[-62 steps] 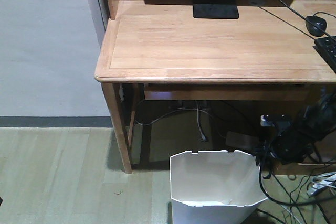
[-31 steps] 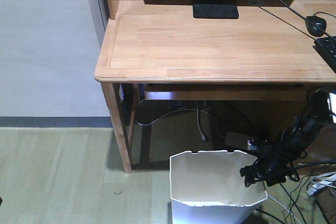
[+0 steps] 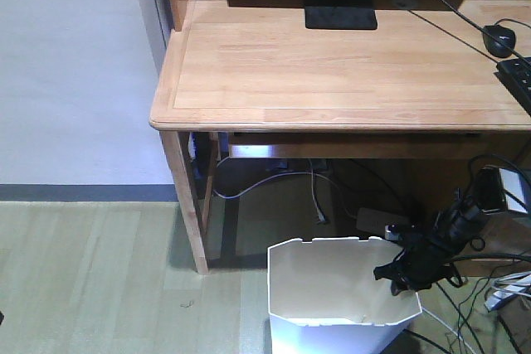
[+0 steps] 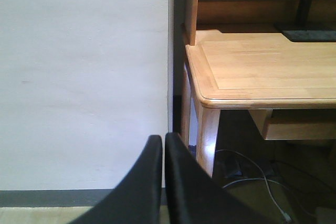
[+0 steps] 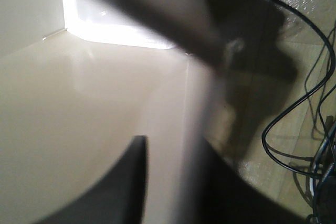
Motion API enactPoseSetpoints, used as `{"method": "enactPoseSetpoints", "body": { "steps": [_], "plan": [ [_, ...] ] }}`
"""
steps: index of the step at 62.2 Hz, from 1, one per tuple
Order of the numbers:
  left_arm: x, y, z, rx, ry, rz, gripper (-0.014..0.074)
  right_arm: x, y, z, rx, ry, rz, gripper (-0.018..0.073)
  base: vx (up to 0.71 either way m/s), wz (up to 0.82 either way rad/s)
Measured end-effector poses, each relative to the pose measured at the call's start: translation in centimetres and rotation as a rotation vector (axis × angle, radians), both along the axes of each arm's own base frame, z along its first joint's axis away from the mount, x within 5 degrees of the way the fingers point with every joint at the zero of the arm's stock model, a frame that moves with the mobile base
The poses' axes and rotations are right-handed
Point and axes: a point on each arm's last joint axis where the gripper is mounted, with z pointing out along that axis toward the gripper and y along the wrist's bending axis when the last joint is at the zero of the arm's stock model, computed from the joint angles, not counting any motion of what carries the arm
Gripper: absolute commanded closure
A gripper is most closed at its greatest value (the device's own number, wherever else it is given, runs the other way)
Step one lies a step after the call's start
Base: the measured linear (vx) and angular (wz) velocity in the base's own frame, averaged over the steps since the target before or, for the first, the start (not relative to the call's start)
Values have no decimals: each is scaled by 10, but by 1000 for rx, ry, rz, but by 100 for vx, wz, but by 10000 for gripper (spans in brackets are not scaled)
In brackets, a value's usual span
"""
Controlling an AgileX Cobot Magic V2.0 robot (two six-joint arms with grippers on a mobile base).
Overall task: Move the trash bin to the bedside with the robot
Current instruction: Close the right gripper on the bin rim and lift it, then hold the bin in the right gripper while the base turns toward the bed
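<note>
Plastic with thin walls, as on this white tapered plastic trash bin (image 3: 332, 292) with the angular rim, is in my judgement light and a little flexible. The inside looks empty in both the front view and the right wrist view, so little weight is to be expected. The surface is smooth and shiny, therefore probably slippery. The top of the side wall seems the sensible place to take hold, but a grip on one side only may let the bin tilt and the wall bend.

The slim black right arm (image 3: 465, 213) reaches down to the right side of the rim. The right jaws are closing on the wall, one black finger (image 5: 128, 187) inside the bin, the other outside. A gap shows on the inner side, so I judge the wall is not pinched yet. The left jaws are pressed together on nothing, their black fingers (image 4: 149, 192) hanging near the pale wall (image 4: 84, 77).

The bin stands on the greenish plank floor (image 3: 91, 271), just in front of the light wooden counter (image 3: 332, 64), right of its leg (image 3: 189, 205). Loose black cables (image 3: 473, 312) lie close on the right and could catch. No bed is in view.
</note>
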Motion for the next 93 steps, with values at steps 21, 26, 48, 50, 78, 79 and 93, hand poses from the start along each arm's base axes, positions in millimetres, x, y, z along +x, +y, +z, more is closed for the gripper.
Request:
{"method": "enactPoseSetpoints", "body": {
  "steps": [21,26,48,50,78,79,93],
  "plan": [
    [0,0,0,0,0,0,603,9,-1,12,24,-21,21,566,0,-1],
    [0,0,0,0,0,0,603,18,0,25,50,-47,57,565,0,0],
    [0,0,0,0,0,0,603,15,10,113,111,-205,19,565,0,0],
    [0,0,0,0,0,0,603,14,10,119,112,-216,14,565,0,0],
    [0,0,0,0,0,0,603,-37,20,203,132,-264,135,565,0,0],
    [0,0,0,0,0,0,603,-39,21,205,136,-263,141,565,0,0],
    [0,0,0,0,0,0,603,-44,25,216,178,-282,150,565,0,0]
  ]
}}
